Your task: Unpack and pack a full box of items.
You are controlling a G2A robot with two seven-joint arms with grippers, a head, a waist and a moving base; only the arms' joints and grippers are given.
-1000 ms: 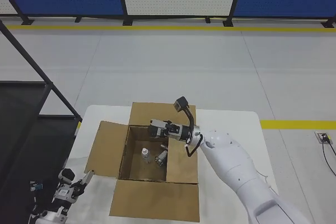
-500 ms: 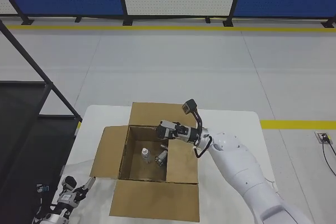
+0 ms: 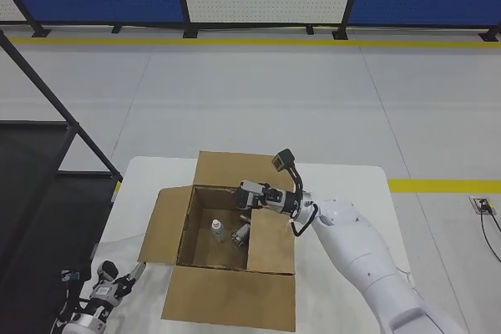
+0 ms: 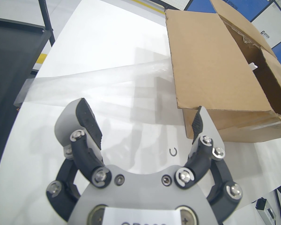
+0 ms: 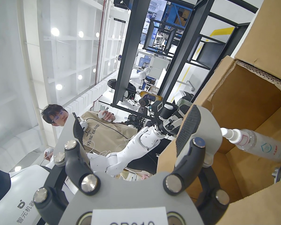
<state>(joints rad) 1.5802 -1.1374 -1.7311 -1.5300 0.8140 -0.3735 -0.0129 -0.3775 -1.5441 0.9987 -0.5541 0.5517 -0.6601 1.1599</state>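
An open cardboard box [image 3: 230,288] stands mid-table with its flaps spread. On its floor lie a clear spray bottle [image 3: 218,230] and a small grey metal item [image 3: 240,235]. My right gripper [image 3: 242,197] hangs open over the box's far right corner with nothing between its fingers. Its wrist view shows the right gripper [image 5: 134,113], the spray bottle [image 5: 257,142] and the box wall [image 5: 245,87]. My left gripper [image 3: 119,287] is open near the table's front left corner, one finger at the corner of the box's left flap. In its own view the left gripper [image 4: 140,108] faces the box's down-sloping side flap [image 4: 208,59].
A strip of clear plastic film [image 4: 96,83] lies on the white table [image 3: 351,192] beside the box's left flap. A black rack [image 3: 33,209] stands off the table's left side. Bare tabletop lies right of the box.
My right gripper has shifted a little to the right along the box's far side. The left gripper has moved down and a little to the right, and the left flap has tilted down.
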